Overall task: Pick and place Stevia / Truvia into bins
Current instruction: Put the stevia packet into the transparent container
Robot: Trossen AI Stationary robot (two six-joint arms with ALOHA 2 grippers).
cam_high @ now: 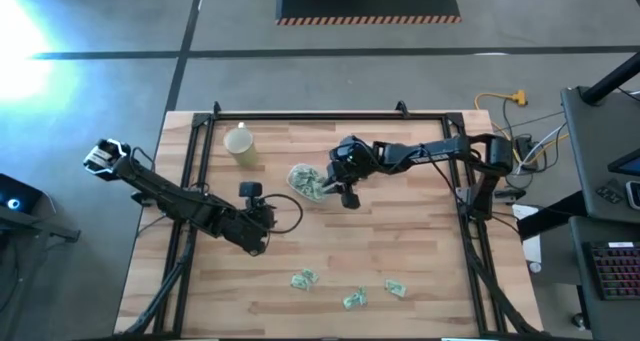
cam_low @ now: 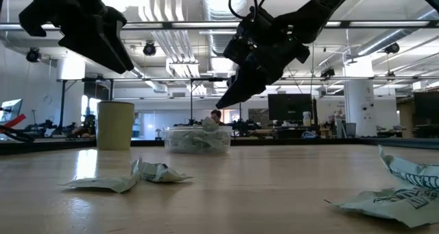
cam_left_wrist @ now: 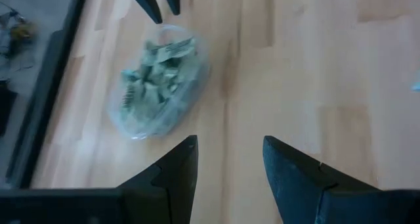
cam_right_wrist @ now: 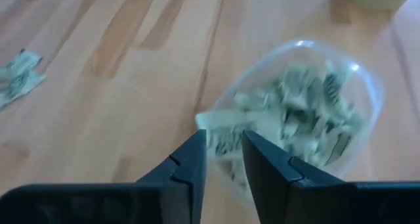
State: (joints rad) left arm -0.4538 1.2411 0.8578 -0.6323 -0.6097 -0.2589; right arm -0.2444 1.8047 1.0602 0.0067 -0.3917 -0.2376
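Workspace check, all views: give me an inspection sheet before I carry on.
Surface: wooden table, black frame around it.
Job's things: clear tub holding many sachets; three loose sachets near the front edge.
Clutter: pale yellow cup behind the tub.
Grippers: right gripper at the tub's rim, part open, holding no sachet; left gripper open, empty, raised above the table.
Cables: bundle with yellow plug off the table's right side.
Surroundings: open workshop hall; one person seen in the distance.
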